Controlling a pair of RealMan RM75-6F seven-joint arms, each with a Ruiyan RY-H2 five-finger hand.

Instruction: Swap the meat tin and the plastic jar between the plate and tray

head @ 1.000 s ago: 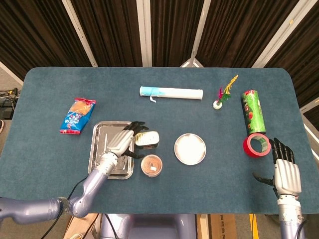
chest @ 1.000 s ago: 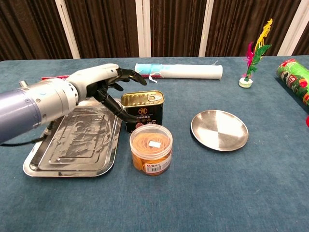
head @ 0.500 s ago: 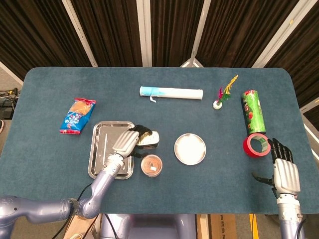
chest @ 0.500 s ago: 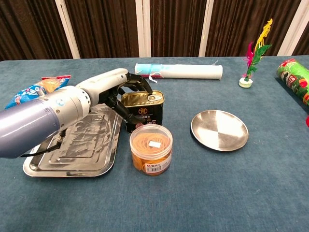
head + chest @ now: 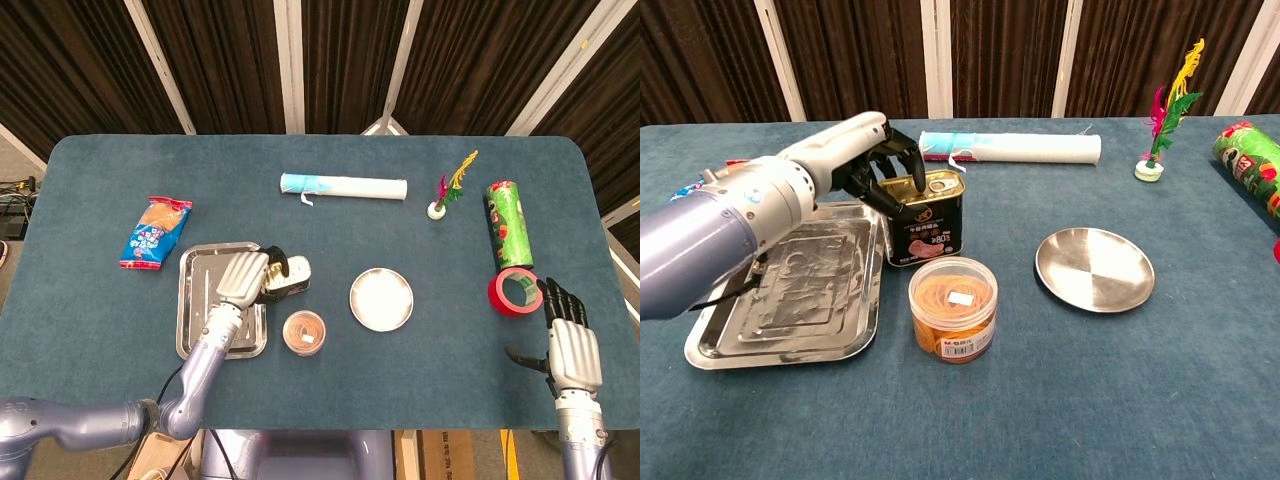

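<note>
— Starting nearest, what sits in front of the round steel plate point(image 5: 1095, 268)?

— To the plate's left and closer to the camera stands the clear plastic jar with orange contents point(image 5: 952, 309), upright on the blue cloth table point(image 5: 1120, 400), on neither dish.

— And the tin?

— The gold rectangular meat tin with a dark label point(image 5: 926, 217) is just behind the jar, left of the plate, tilted, its lower left edge at the rim of the rectangular steel tray point(image 5: 790, 290). The left hand point(image 5: 865, 160) is clamped on it, dark fingers point(image 5: 908, 160) wrapped over the top from the tray side. Its lid is gold with a pull tab.

— The other hand?

— In the head view the right hand point(image 5: 571, 341) hangs at the near table edge, far right of the plate, fingers spread, holding nothing.

— Further back?

— Right of the plate lie a red tape roll point(image 5: 514, 291) and a green patterned tube point(image 5: 508, 224); behind it a feathered shuttlecock point(image 5: 1160, 125) and a white rolled sheet point(image 5: 1012, 147). A blue snack packet point(image 5: 156, 231) lies far left, beyond the tray.
</note>
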